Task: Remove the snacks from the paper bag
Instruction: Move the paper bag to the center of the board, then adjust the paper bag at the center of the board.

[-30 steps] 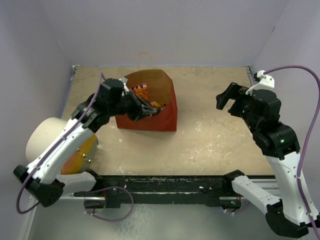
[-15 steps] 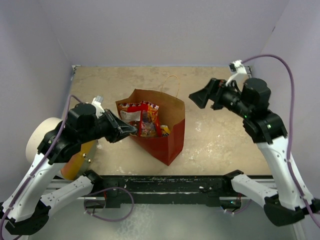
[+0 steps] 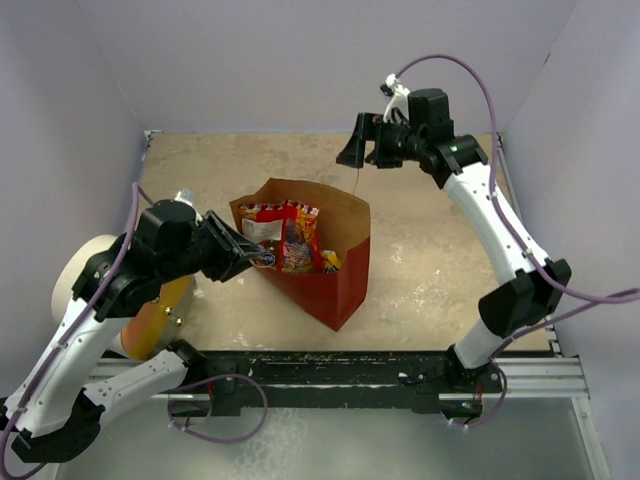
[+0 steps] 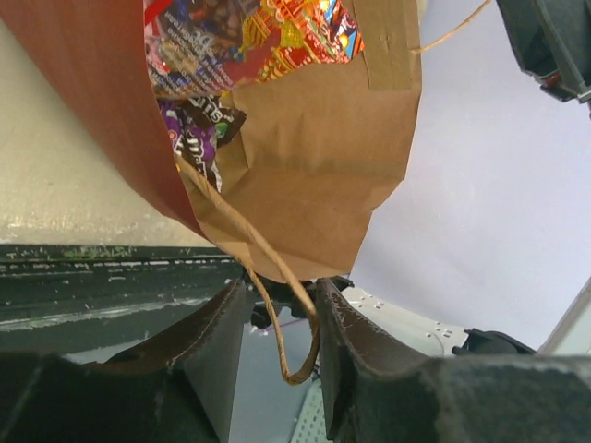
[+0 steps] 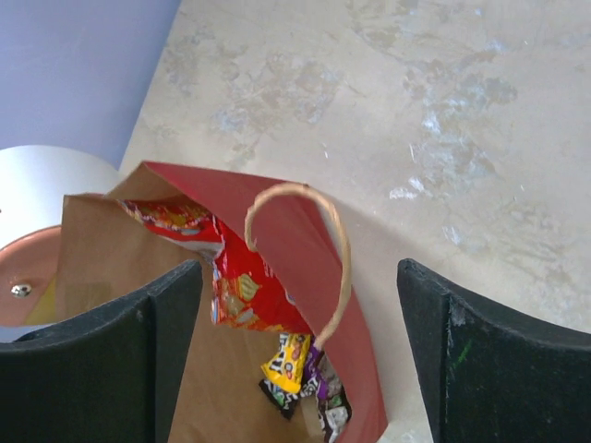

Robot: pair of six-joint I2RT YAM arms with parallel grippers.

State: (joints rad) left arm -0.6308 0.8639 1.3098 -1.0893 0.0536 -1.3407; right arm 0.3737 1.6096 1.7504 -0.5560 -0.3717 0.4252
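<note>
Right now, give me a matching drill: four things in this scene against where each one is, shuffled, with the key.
1. left gripper
2. right gripper
3. snacks
4. white roll

A. inside the bag
B. open, in the air above the bag
C. at the left edge of the table
D. at the bag's left rim, the bag's handle between its fingers

Pairs: 1-D, 2-B, 3-A, 4-C

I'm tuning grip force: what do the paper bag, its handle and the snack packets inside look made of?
The paper bag: matte kraft paper, brown inside and red outside, creased at the folds. Its handle: thin tan cord, probably paper twine. The snack packets: glossy printed film, plastic or foil-lined, going by the bright highlights and crinkles.
</note>
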